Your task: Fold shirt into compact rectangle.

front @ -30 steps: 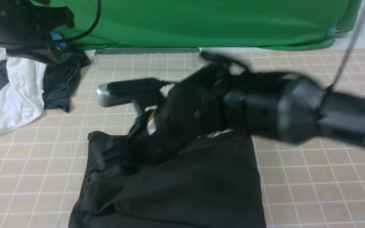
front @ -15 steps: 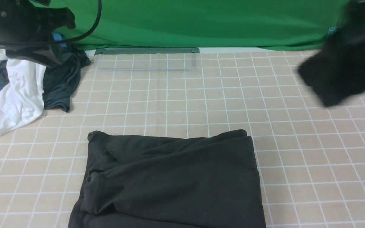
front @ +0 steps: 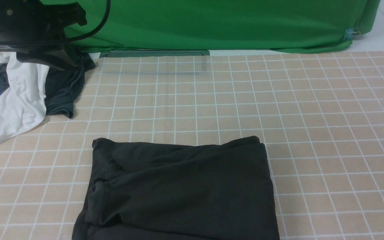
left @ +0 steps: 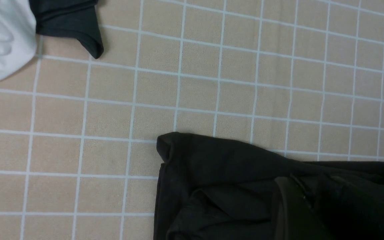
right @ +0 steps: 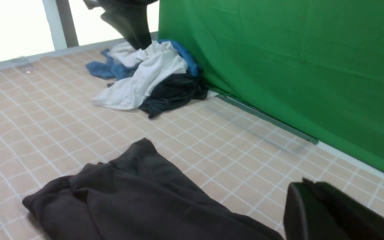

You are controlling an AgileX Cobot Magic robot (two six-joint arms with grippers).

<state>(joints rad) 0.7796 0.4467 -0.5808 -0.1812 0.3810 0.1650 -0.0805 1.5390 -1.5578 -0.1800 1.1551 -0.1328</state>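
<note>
Surface: beige tiled tabletop [front: 312, 110] with a white grid, running from my near edge back to the drape.
Shirt: black shirt [front: 182, 190] lies folded into a rough rectangle at the near centre, flat on the tiles, its left edge bunched into small rolls; no gripper touches it.
Right gripper: right gripper [right: 332, 213] shows only as a dark block at the near corner of its own wrist view, and as a sliver at the right edge of the front view; I read its jaws as closed, with nothing held.
Left gripper: left gripper [front: 55, 58] hangs at the far left above the clothes pile; I cannot tell whether its jaws are parted or closed.
Pile: white garment [front: 18, 96], dark grey-green garment [front: 62, 90] and a blue cloth [right: 112, 68] heaped at the far left, well apart from the shirt.
Backdrop: green drape [front: 212, 23] closes off the far side, with a grey strip [front: 153, 53] along its foot.
Change: a second ago the right arm lay blurred across the middle, over the shirt; it has swung off to the right, and the shirt has kept its place.
</note>
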